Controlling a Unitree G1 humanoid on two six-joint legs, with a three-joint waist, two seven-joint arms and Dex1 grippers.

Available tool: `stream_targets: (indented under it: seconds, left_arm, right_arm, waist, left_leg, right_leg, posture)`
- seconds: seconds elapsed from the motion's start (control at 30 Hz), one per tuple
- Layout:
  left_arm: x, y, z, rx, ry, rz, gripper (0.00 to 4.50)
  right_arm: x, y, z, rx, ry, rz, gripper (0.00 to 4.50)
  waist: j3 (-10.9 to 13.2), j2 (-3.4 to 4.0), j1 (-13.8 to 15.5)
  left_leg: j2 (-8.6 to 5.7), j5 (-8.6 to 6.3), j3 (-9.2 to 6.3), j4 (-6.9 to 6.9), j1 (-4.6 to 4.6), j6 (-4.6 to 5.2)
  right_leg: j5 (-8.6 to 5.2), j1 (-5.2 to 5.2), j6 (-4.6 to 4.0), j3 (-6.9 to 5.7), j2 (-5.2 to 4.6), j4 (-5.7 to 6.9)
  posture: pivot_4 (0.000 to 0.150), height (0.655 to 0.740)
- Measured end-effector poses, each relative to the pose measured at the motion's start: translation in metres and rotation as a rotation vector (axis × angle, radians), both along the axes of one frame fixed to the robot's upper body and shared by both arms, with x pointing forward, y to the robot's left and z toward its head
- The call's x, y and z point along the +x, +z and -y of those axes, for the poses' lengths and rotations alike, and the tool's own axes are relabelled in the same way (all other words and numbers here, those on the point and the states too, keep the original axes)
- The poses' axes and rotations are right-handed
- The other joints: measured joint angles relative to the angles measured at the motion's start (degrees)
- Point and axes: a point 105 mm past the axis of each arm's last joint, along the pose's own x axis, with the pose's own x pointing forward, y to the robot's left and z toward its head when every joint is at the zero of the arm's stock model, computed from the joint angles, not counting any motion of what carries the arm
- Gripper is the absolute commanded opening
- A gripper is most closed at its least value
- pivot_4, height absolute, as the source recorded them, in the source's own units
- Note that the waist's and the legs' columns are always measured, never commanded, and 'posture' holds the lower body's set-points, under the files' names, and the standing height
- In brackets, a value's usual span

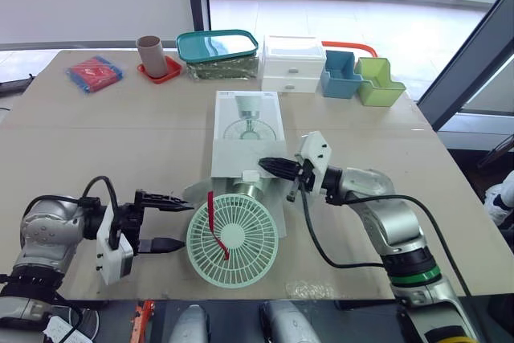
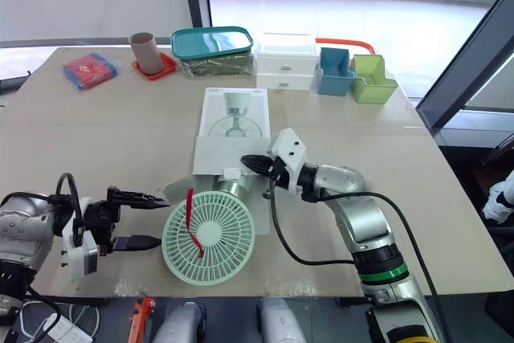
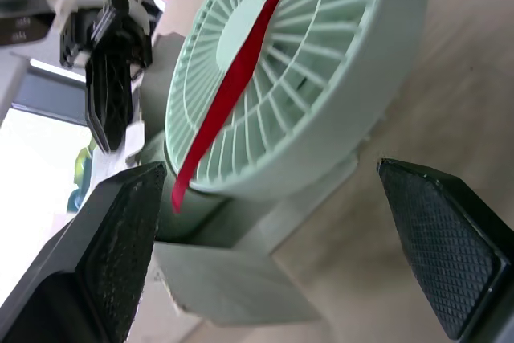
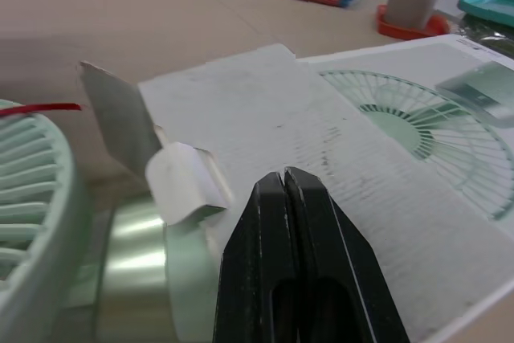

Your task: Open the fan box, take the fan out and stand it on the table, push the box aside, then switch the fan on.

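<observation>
The mint-green fan (image 1: 233, 238) with a red ribbon on its grille lies near the table's front edge, grille facing up. Its metallic green stem (image 1: 250, 192) reaches into the open end of the white fan box (image 1: 247, 130), whose flaps stand open. My left gripper (image 1: 165, 222) is open just left of the fan head, one finger on each side of its rim line, not touching it. My right gripper (image 1: 271, 166) is shut with nothing in it. Its tips hover over the box's near end, right above the stem. The wrist view shows the shut fingertips (image 4: 289, 198) above the box top (image 4: 377, 150).
Along the far edge stand a red packet (image 1: 95, 72), a cup on a red coaster (image 1: 151, 55), a teal-lidded container (image 1: 217, 46), white drawers (image 1: 293, 63), a blue bin (image 1: 339, 74) and a green bin (image 1: 377, 82). Bare tabletop lies left and right of the box.
</observation>
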Motion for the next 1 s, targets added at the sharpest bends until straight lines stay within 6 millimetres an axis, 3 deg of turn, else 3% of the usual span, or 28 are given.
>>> stream_targets:
  seconds: [0.37,0.67,1.0]
  left_arm:
    - [-0.013,-0.011,0.026,-0.054,-0.098,0.131,4.47]
    - [-0.016,-0.019,0.038,-0.064,-0.127,0.178,4.47]
    - [-0.013,-0.026,0.046,-0.084,-0.101,0.238,4.47]
  right_arm:
    - [-0.012,0.0,0.004,-0.004,0.073,-0.009,0.0]
    - [-0.047,0.005,0.008,-0.006,0.23,-0.035,0.0]
    - [-0.051,0.004,0.014,-0.002,0.199,-0.036,0.0]
  waist:
    - [0.01,0.02,0.04]
    - [0.02,0.03,0.11]
    - [0.01,0.03,0.12]
  left_leg:
    - [-0.08,-0.01,-0.06,0.04,-0.01,0.02]
    - [-0.11,-0.01,-0.12,0.1,0.04,0.02]
    - [-0.14,0.01,-0.11,0.15,0.07,0.02]
  right_leg:
    - [-0.01,-0.01,0.05,0.0,-0.01,0.12]
    - [-0.03,0.01,0.08,-0.01,-0.01,0.31]
    - [-0.03,0.03,0.09,0.0,-0.01,0.43]
  posture:
    - [0.15,0.74]
    - [0.15,0.74]
    - [0.15,0.74]
